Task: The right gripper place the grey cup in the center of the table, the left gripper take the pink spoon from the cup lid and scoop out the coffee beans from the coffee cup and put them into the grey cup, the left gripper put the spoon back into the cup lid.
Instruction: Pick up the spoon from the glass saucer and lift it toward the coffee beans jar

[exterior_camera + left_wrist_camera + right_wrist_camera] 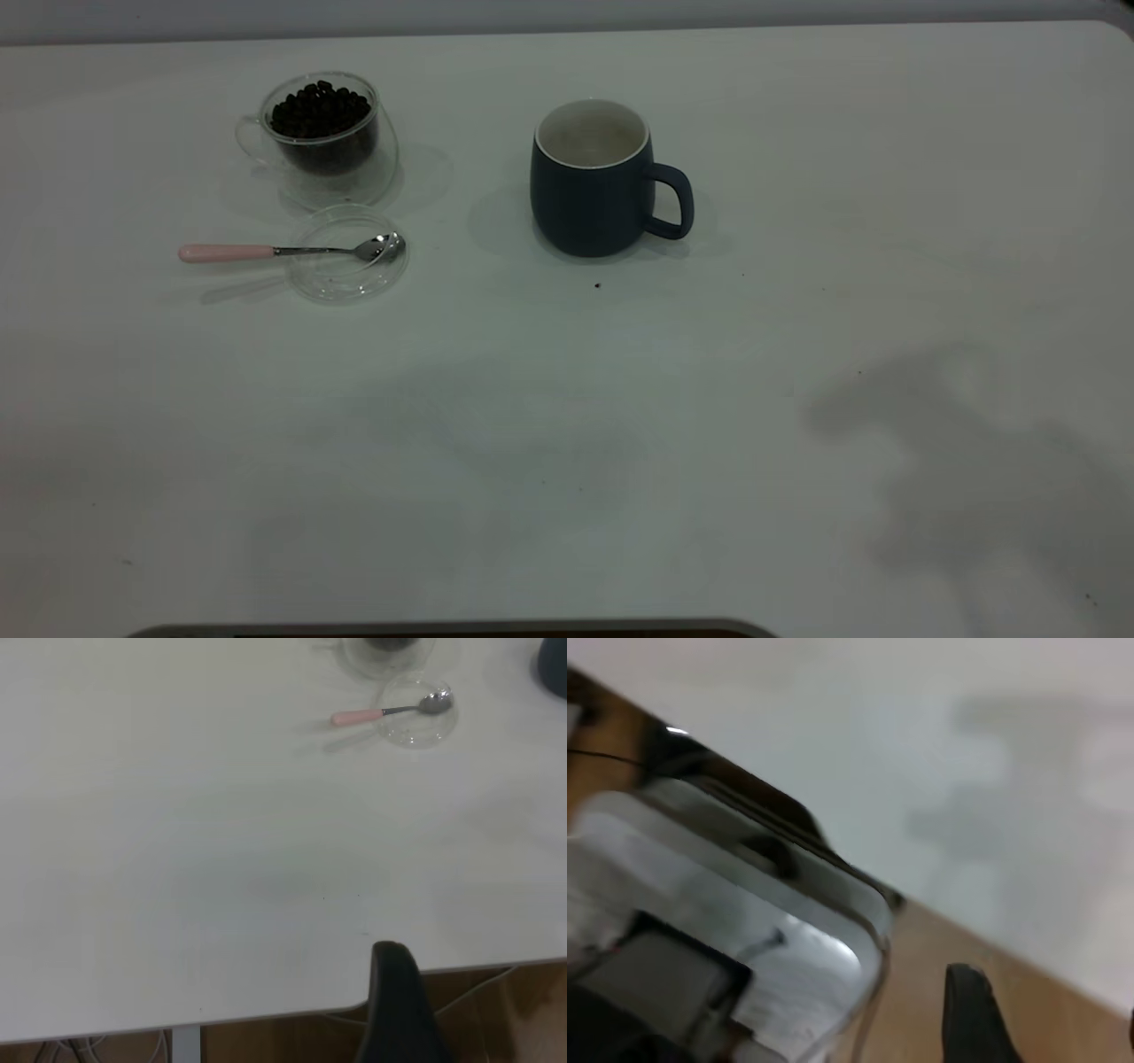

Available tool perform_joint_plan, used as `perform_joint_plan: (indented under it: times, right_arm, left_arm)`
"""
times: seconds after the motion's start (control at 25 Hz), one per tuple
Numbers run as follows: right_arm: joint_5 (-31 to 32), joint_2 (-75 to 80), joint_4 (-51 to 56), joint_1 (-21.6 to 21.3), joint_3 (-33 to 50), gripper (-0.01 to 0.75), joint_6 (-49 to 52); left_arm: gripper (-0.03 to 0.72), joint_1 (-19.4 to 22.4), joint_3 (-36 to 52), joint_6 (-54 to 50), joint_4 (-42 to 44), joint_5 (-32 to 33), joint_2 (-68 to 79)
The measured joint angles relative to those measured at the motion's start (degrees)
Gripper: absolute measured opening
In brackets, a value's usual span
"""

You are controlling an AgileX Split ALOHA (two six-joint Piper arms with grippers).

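Grey cup [592, 190] stands upright near the middle of the table [567, 461], handle turned away from the coffee cup [326, 133], which holds coffee beans [319, 111]. Nearer the camera than that glass, touching it, lies the cup lid [347, 266] with the pink spoon [266, 252] across it (no readable writing anywhere). Both pincers are spread.

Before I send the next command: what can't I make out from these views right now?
- Left gripper: one dark finger shows in the left wrist view; the frame edge cuts off the rest.
- Right gripper: the same in the blurred right wrist view.
- Coffee cup: the left wrist view's edge cuts it.
- Grey cup: the left wrist view's corner cuts it.
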Motion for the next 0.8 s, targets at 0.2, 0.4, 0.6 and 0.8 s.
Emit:
perform_joint_plan:
  times: [0.2,0.4,0.6,0.8]
  right_arm:
    - [-1.43,-9.25,-11.46,0.0,14.81,0.457,13.01]
    - [-3.31,-19.62,-13.22,0.0,24.59,0.457,16.57]
    - [-3.67,-35.04,-13.24,0.0,29.4,0.457,16.86]
    - [-3.76,-54.88,-13.04,-3.71,30.13,0.457,16.9]
  left_arm:
    - [0.524,0.0,0.0,0.0,0.0,0.0,0.0]
    - [0.524,0.0,0.0,0.0,0.0,0.0,0.0]
    - [0.524,0.0,0.0,0.05,0.0,0.0,0.0]
    - [0.524,0.0,0.0,0.05,0.0,0.0,0.0]
